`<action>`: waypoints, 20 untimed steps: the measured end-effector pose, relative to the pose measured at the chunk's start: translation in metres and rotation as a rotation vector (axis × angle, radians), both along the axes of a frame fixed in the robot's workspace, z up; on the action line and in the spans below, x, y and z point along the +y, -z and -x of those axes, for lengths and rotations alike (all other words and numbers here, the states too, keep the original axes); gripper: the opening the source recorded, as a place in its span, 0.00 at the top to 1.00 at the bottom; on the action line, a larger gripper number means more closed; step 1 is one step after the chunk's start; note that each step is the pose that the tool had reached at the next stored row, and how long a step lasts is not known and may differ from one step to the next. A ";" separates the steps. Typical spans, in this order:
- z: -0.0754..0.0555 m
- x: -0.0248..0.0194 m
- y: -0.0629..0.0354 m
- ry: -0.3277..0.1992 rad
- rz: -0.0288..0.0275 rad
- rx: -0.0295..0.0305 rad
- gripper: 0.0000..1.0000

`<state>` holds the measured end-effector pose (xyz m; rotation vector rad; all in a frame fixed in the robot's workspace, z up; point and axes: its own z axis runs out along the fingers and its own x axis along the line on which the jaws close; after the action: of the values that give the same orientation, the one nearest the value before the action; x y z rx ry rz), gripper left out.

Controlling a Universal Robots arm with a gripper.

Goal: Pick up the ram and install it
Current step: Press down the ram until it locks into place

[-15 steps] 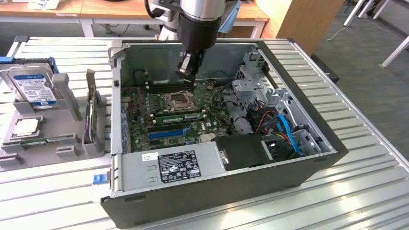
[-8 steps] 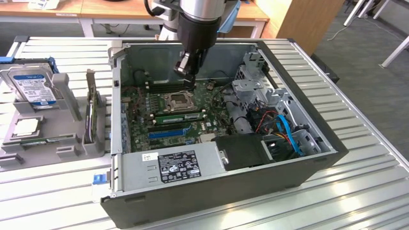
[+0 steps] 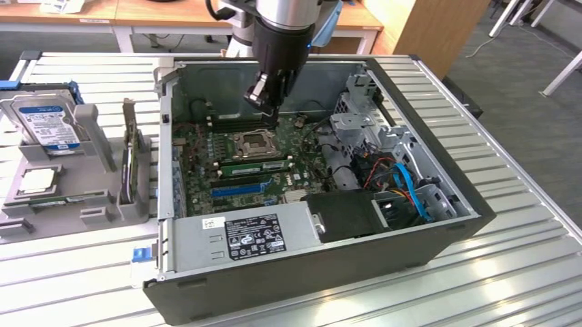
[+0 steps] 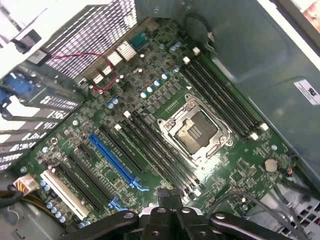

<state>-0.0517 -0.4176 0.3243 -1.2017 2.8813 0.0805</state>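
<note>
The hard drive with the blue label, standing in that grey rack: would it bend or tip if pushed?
The hard drive looks like a metal-cased block, so probably stiff and heavy for its size. It stands on edge in the grey rack, so a sideways push might tip it. Its smooth casing may be slippery.

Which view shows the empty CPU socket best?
The wrist view: the CPU socket lies unobstructed near the frame's middle, with its metal frame and contact field plain to see. In the exterior view the socket sits on the motherboard just below the shut gripper, farther off.
</note>
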 end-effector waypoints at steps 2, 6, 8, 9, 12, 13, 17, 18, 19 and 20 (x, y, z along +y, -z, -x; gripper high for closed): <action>0.000 0.0000 0.0000 0.026 0.0000 0.0000 0.90; 0.000 0.0000 0.0000 0.076 -0.0001 0.0000 0.90; 0.000 0.0000 0.0000 0.100 -0.0001 0.0000 0.90; 0.000 0.0000 0.0000 0.112 0.0000 0.0000 0.90; 0.000 0.0000 0.0001 0.153 -0.0001 0.0000 0.90; 0.000 0.0000 0.0001 0.166 -0.0001 0.0000 0.90; 0.000 0.0000 0.0000 0.220 -0.0001 0.0000 0.90; 0.000 0.0000 0.0000 0.234 -0.0001 0.0000 0.90; 0.000 0.0000 0.0000 0.247 -0.0001 0.0000 0.90; 0.000 0.0000 0.0000 0.261 0.0000 0.0000 0.90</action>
<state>-0.0518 -0.4176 0.3243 -0.8153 3.0069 0.0760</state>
